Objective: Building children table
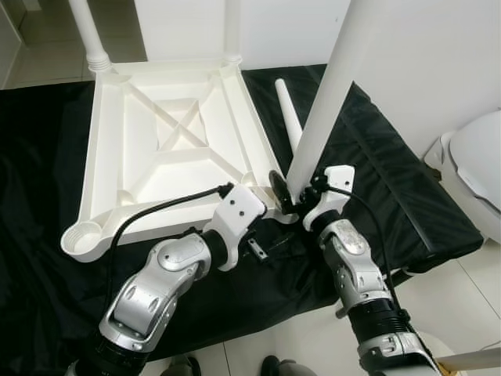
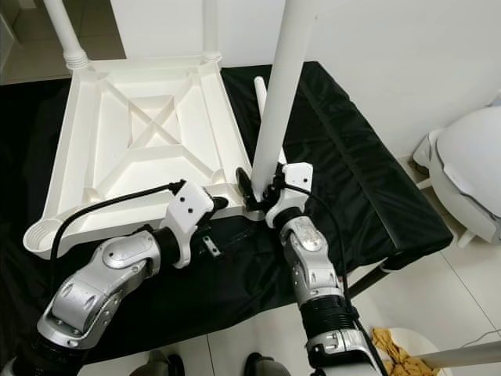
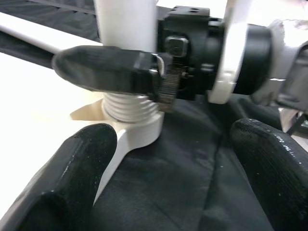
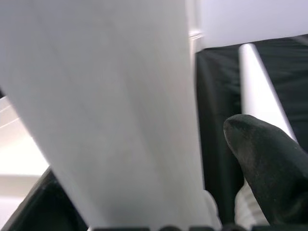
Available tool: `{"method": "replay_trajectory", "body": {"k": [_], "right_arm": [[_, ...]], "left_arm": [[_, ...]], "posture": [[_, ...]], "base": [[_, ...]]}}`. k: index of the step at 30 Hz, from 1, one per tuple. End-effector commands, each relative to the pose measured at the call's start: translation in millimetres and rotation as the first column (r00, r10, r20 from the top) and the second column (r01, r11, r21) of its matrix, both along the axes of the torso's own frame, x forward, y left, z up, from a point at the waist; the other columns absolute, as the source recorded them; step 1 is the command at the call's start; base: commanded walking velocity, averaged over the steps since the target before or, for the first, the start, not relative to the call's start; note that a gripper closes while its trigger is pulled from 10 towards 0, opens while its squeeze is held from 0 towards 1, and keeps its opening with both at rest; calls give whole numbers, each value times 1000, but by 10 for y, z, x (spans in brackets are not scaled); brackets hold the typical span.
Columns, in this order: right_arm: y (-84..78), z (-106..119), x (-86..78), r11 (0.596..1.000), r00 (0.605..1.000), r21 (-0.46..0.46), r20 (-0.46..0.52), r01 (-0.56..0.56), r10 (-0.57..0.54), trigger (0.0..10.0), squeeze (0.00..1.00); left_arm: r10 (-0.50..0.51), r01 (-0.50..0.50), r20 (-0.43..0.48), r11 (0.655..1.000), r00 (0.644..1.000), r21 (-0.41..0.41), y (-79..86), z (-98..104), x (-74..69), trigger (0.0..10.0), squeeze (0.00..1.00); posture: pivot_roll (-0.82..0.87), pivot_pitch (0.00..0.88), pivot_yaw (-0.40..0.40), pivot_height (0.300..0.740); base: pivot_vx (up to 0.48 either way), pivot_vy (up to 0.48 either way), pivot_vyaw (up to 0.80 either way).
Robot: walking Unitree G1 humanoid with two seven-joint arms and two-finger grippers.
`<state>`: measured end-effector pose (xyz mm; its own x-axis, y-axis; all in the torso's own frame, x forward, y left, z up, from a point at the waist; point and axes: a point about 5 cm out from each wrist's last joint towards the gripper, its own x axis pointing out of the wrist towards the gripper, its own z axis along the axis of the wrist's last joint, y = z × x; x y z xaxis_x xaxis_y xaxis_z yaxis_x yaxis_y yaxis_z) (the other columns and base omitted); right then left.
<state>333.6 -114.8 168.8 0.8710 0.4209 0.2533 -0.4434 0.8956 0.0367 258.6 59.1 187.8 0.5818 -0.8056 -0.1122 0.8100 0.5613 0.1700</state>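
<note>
Fingers of the right claw (image 1: pixel 291 196) are clamped on the base of a white table leg (image 1: pixel 329 94), near the frame's centre in the head views, where the leg's threaded end meets the corner socket (image 3: pixel 132 132) of the upturned tabletop (image 1: pixel 168 149). The left wrist view shows the ribbed thread sitting partly above the socket collar, so I judge the leg is mid-way through being screwed in, not yet seated. The left claw (image 1: pixel 262 205) sits just beside that same corner, its fingers (image 3: pixel 62 178) spread apart with nothing between them, hovering over the black cloth (image 1: pixel 376 180).

Outward from there, the tabletop lies underside up, filling the upper left of the frame, its cross ribs showing. Two legs already stand in the far corners at the top edge (image 1: pixel 88 35) and (image 1: pixel 232 27). A spare leg (image 1: pixel 288 113) lies on the cloth just right of the tabletop, behind the one being fitted. One socket at the lower left corner (image 1: pixel 84 235) is still bare.

Next, as I judge it, the held leg needs more turns, kept upright so the thread does not cross; the free claw could brace the tabletop. Then the spare leg goes into the bare socket.
</note>
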Motion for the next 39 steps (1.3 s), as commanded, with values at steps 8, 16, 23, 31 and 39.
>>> {"method": "replay_trajectory", "body": {"k": [8, 16, 23, 31, 39], "right_arm": [[-44, 148, -64, 992, 991, -32, 52, -123, 125, 10000, 0], [-259, 156, -123, 960, 968, -131, 9, -247, 250, 10000, 0], [-365, 138, -134, 938, 953, -172, -24, -301, 302, 9176, 0], [-446, 101, -94, 910, 933, -208, -71, -359, 352, 0, 0], [-459, 81, -72, 913, 934, -197, -84, -358, 348, 0, 0]], "left_arm": [[51, -51, -12, 999, 999, 12, 42, -21, 29, 10000, 0], [58, -58, -13, 998, 998, 21, 72, -8, 42, 10000, 0], [57, -57, -15, 998, 998, 26, 83, -4, 38, 10000, 0], [56, -56, -18, 998, 998, 20, 82, 14, 33, 10000, 0], [55, -55, -21, 998, 998, 19, 82, 16, 22, 10000, 0]], "posture": [[7, 120, -13, 740], [3, 126, -12, 740], [7, 126, -9, 740], [12, 126, -11, 740], [16, 128, -10, 740]], "base": [[0, 0, 0], [0, 0, 0], [0, 0, 0], [0, 0, 0], [0, 0, 0]]}}
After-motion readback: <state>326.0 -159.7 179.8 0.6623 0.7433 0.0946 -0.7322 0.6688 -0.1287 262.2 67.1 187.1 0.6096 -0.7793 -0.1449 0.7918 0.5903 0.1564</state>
